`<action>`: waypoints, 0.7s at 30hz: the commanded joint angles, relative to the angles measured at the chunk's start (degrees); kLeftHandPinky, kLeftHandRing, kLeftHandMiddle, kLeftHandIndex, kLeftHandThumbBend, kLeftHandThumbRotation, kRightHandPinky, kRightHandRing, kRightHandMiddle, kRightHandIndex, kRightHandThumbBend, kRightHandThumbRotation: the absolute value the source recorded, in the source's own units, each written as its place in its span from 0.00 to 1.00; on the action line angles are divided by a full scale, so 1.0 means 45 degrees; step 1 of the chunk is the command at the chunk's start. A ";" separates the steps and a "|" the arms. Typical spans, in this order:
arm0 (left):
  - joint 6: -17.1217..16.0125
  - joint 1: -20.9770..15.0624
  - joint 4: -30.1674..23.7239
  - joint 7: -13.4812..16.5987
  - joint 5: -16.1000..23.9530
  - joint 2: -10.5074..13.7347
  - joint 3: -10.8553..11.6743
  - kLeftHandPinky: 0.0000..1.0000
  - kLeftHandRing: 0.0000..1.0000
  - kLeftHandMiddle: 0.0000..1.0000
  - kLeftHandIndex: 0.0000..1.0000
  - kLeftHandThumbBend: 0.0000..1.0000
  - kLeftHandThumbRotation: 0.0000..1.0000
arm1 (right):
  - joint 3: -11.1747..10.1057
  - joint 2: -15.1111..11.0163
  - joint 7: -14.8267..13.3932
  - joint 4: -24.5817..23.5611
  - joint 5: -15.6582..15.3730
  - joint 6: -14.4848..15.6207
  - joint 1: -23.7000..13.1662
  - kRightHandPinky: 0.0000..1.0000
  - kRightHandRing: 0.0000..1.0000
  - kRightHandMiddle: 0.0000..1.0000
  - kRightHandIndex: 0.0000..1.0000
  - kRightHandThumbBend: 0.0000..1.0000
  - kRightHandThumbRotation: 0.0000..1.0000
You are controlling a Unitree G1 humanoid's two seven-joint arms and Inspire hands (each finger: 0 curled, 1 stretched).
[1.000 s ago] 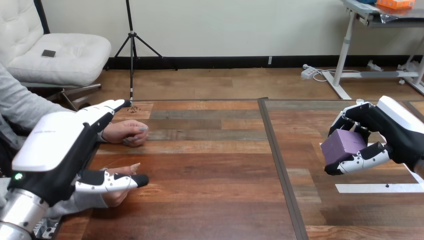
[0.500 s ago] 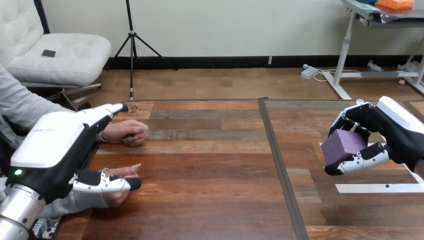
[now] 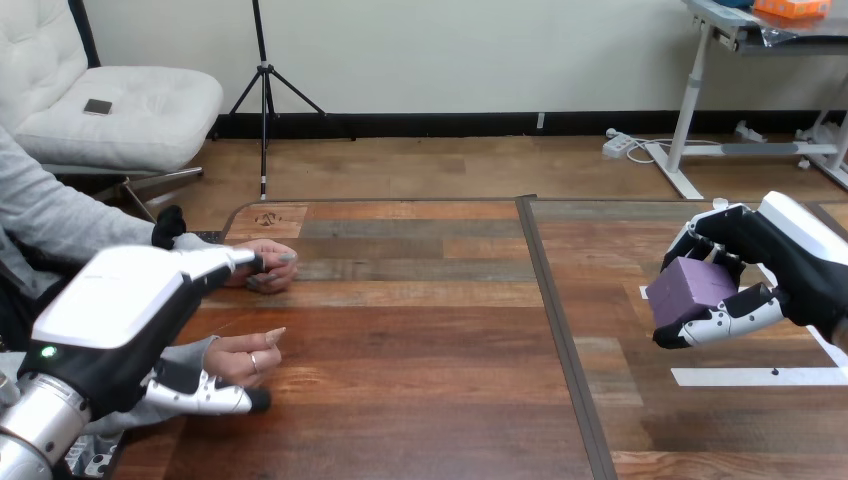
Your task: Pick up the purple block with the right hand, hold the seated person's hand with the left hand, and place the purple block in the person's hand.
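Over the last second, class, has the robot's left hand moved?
Yes: the left hand has come down, lower over the table.

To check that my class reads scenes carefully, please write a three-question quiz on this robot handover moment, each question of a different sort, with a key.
1. Fill in: the left hand is beside the person's nearer hand at the table's ___ side.
2. The right hand holds: A) nothing B) the purple block C) a cup.
3. True or false: the purple block already lies in the person's hand.
Key: 1 left; 2 B; 3 false.
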 commanded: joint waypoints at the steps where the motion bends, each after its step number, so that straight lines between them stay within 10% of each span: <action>1: -0.0169 -0.0995 0.0334 -0.0166 -0.0056 0.0729 -0.0302 0.74 0.83 0.85 0.83 1.00 0.41 | -0.0504 0.0283 -0.0026 -0.0022 0.0292 -0.0064 -0.0754 0.33 0.36 0.41 0.44 0.85 0.00; 21: -0.0152 -0.1485 0.1560 -0.0625 0.0058 0.1686 -0.0886 0.76 0.80 0.82 0.81 1.00 0.40 | -0.0656 0.0358 0.0088 0.0387 0.0527 -0.0594 -0.0860 0.34 0.37 0.41 0.43 0.85 0.00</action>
